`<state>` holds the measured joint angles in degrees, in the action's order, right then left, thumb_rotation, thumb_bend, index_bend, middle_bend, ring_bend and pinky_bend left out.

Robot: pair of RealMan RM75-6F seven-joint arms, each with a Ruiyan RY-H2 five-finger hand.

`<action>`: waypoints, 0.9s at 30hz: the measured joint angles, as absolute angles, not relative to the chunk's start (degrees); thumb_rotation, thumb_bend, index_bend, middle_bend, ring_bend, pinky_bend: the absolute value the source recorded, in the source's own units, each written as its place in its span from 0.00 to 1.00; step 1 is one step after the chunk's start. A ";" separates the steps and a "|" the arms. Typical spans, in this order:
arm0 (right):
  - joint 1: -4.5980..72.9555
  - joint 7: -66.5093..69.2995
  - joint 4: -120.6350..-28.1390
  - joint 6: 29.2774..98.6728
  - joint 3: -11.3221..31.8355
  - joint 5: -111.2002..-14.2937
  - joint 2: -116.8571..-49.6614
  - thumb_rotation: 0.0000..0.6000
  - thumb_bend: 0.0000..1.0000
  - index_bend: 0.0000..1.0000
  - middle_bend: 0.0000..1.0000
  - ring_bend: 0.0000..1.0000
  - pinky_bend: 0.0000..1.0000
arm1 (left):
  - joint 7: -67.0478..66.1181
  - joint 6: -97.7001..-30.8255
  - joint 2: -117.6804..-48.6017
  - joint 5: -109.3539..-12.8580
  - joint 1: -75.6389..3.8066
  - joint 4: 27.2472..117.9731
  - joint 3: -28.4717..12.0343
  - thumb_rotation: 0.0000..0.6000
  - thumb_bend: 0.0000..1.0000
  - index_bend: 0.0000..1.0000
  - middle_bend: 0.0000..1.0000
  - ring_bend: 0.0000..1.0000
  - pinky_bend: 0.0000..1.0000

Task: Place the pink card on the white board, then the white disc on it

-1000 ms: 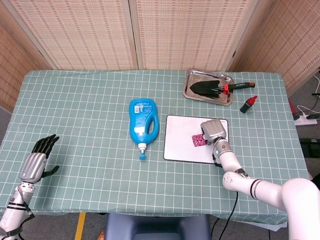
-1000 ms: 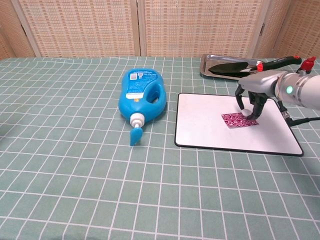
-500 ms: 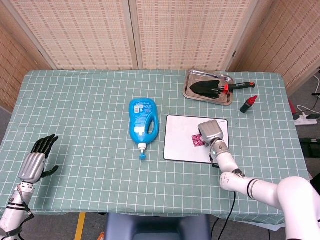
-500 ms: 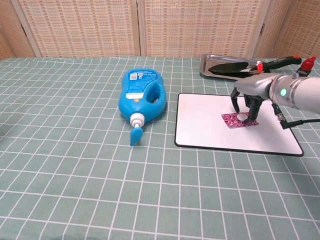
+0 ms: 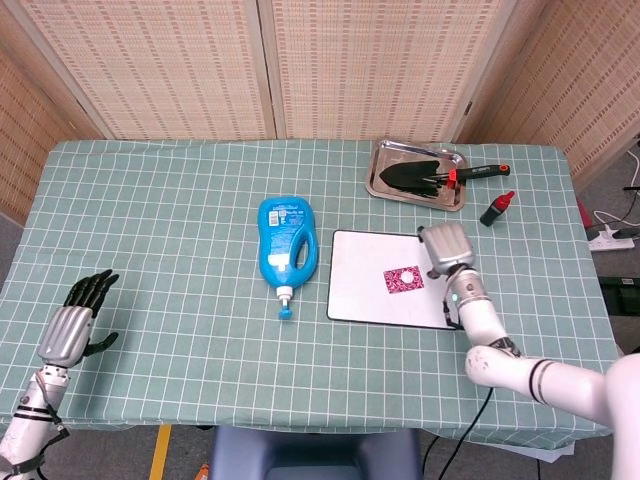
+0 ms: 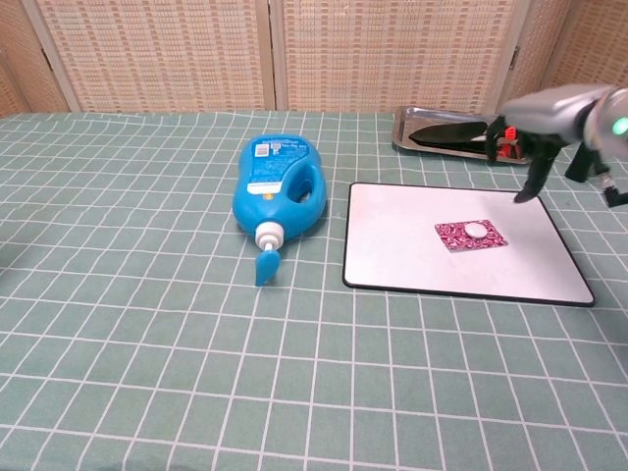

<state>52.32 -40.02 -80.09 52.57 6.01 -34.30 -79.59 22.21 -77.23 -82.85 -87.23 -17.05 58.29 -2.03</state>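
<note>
Hovering over the near-left corner of the green checked tablecloth (image 5: 180, 200), the left hand (image 5: 72, 325) stays w/ its dark fingers (image 5: 92, 288) spread apart & pointing toward the far side, holding nothing; only the head view shows it.

Moving right, a blue detergent bottle (image 5: 287, 240) lies flat near the table's middle, label end toward the screens, white neck toward the robot, w/ its blue cap (image 6: 265, 266) flipped open just past the neck.

Next comes the white board (image 5: 368, 285), a black-edged rectangle lying flat, close beside the bottle but not touching it. The pink card (image 5: 403, 279) sits on the board, right of its centre, turned slightly askew to the board's edges. The white disc (image 6: 475, 231) lies on top of the card, roughly in the card's middle, clear of any hand.

Above the board's far-right corner hangs the right hand (image 5: 445, 245), lifted off the surface & apart from card & disc. In the chest view its fingers (image 6: 535, 167) hang downward, loosely apart, w/ nothing between them.

Behind the board, at the far edge, a metal tray (image 5: 384, 186) holds a black trowel (image 5: 415, 176) whose handle sticks out over the tray's right rim. Just right of that, a small dark bottle w/ a red cap (image 5: 497, 208) stands on the cloth.
</note>
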 measured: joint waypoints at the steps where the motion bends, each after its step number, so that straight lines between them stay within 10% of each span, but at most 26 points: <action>1: 50.95 -39.17 -81.98 54.99 5.79 -35.90 -77.48 1.00 0.06 0.37 0.95 0.84 0.92 | 22.10 -77.28 -82.88 -87.25 -17.04 58.28 -2.02 1.00 0.19 0.00 0.00 0.00 0.00; 6: 42.65 -31.05 -84.07 65.61 3.61 -46.77 -72.86 1.00 0.06 0.21 0.49 0.37 0.67 | 20.97 -77.94 -83.23 -87.49 -16.95 58.01 -2.02 1.00 0.19 0.00 0.00 0.00 0.00; 10: 34.18 -18.02 -79.35 73.30 1.33 -55.06 -72.49 0.90 0.01 0.06 0.14 0.01 0.19 | 19.65 -78.84 -83.82 -87.50 -16.76 57.44 -2.26 1.00 0.19 0.00 0.00 0.00 0.00; 13: 27.49 -7.65 -74.15 78.22 -0.13 -59.27 -73.29 0.72 0.00 0.04 0.03 0.00 0.00 | 19.10 -78.97 -84.16 -87.18 -16.69 56.91 -2.54 1.00 0.19 0.00 0.00 0.00 0.00; 22: 14.05 12.69 -60.18 81.14 -2.55 -66.16 -78.12 0.32 0.00 0.00 0.00 0.00 0.00 | 17.21 -79.28 -85.44 -87.10 -16.78 55.07 -2.76 1.00 0.19 0.00 0.00 0.00 0.00; 27: 13.60 15.02 -57.30 74.09 -2.38 -67.25 -78.95 0.29 0.00 0.00 0.00 0.00 0.00 | 17.17 -79.51 -85.66 -87.31 -16.82 54.95 -2.70 1.00 0.19 0.00 0.00 0.00 0.00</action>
<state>13.60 15.02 -57.30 74.09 -2.38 -67.25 -78.95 17.17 -79.51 -85.66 -87.31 -16.82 54.95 -2.70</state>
